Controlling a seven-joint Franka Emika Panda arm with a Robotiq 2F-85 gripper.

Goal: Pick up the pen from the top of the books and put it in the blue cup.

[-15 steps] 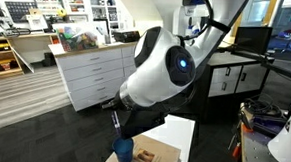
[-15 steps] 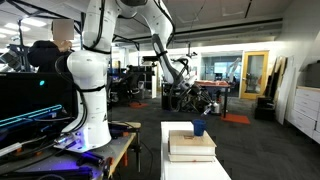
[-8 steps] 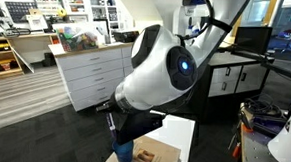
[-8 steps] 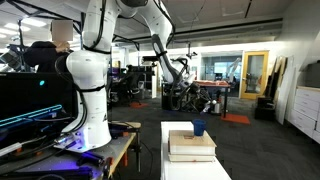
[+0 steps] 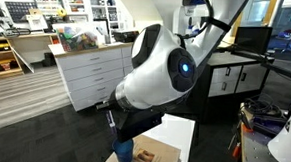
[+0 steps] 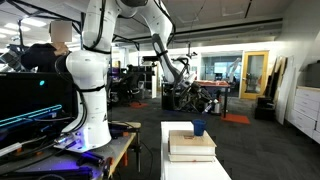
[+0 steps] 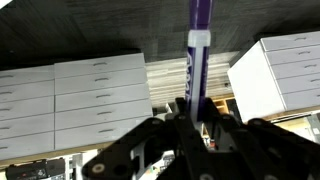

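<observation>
In the wrist view the tool [image 7: 197, 108] is closed tight on the pen [image 7: 197, 45], with a dark finger pressed against it on each side. The pen stands straight out from the tool toward 12 o'clock. Its far part is purple. Nearer the fingers there is a white section with dark markings too small to read. Behind it lie a band of dark carpet [image 7: 100, 25] and rows of white drawer cabinets [image 7: 90, 85].

In an exterior view the white arm [image 5: 161, 67] fills the middle of the picture, and the tool [image 5: 114, 121] hangs below it as a dark shape. It is just above the blue cup [image 5: 124, 150], at about 12 o'clock from it. The pen can be made out there. The cup stands upright on the tan books [image 5: 154, 153], near their left edge. No pen shows on the visible part of the books.

In an exterior view the counter [image 6: 195, 170] carries the flat stack of books [image 6: 190, 148], and the blue cup [image 6: 199, 128] is at its far end, at about 1 o'clock from the stack's middle. The cup stands on the stack.
</observation>
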